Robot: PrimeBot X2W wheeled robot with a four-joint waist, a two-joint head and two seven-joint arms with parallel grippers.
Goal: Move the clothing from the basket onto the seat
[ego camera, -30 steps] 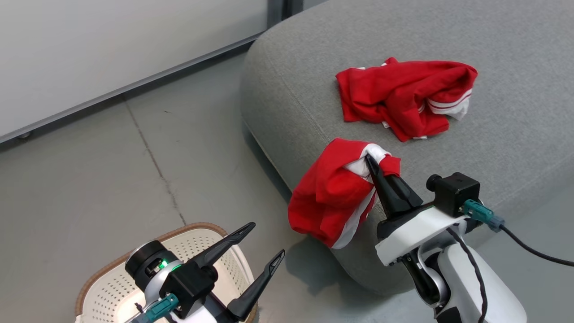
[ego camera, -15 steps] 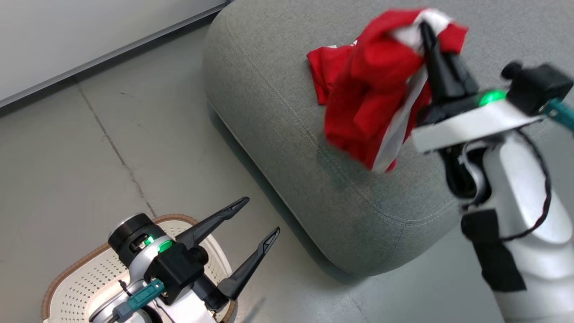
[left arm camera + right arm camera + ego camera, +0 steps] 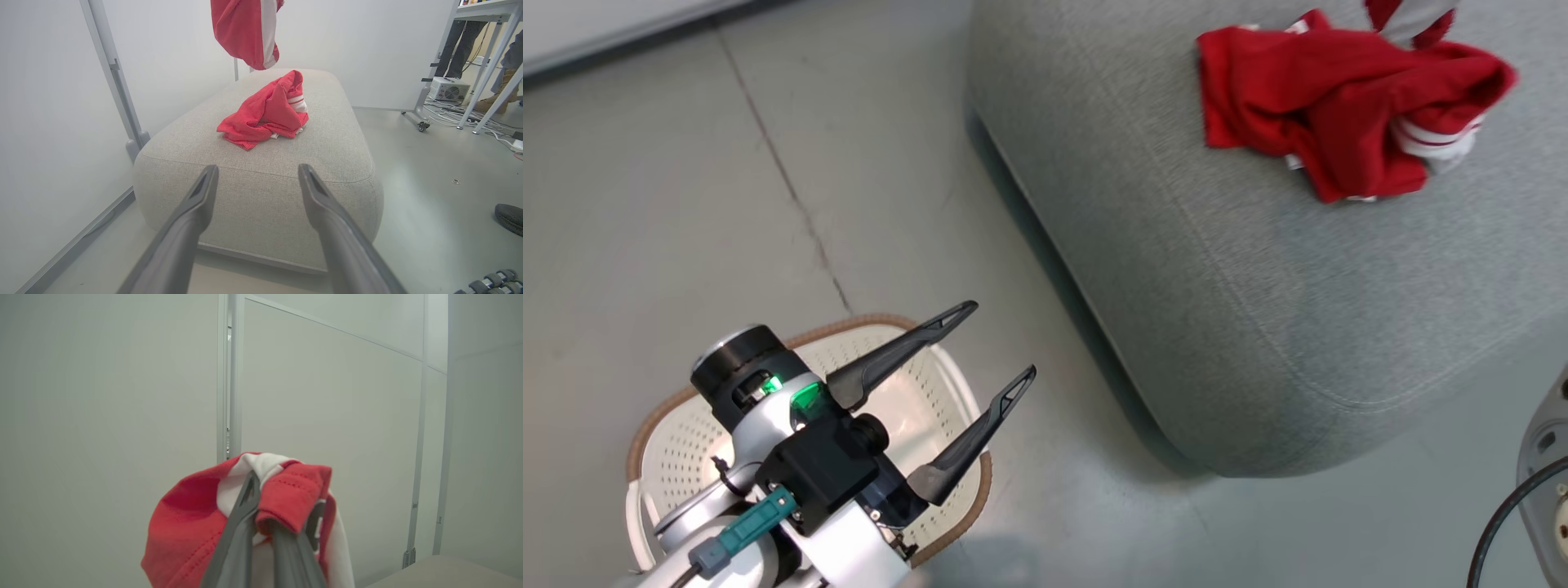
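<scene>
Two red sportswear pieces are in view. The first garment [image 3: 1339, 106] lies crumpled on the light-grey sofa [image 3: 1258, 310], near its rounded end. The second garment [image 3: 245, 32] is in the air. The right gripper [image 3: 261, 510] has its two dark fingers pinched tight on a fold of red and white fabric at the top. The rest of the cloth droops below, so its long axis runs straight up and down.

In the left wrist view the drooping lower end hangs above the sofa, just over and behind the first garment and clear of the cushion. What is left is therefore mostly a downward move, not a sideways one. I judge that lowering and letting go here would drop the second garment partly onto the first. A small shift toward the bare cushion would lay them side by side. The right wrist view looks past the cloth at white partition panels [image 3: 327, 396], so that camera gives little help in judging height above the cushion.

The left gripper [image 3: 1001, 339] is spread wide and holds nothing. It hovers above the cream perforated basket [image 3: 678, 465] on the floor, well apart from the sofa top. The right arm is the nearer one and the one that carries the load. No red shows in the visible part of the basket, though the left arm covers much of it.
</scene>
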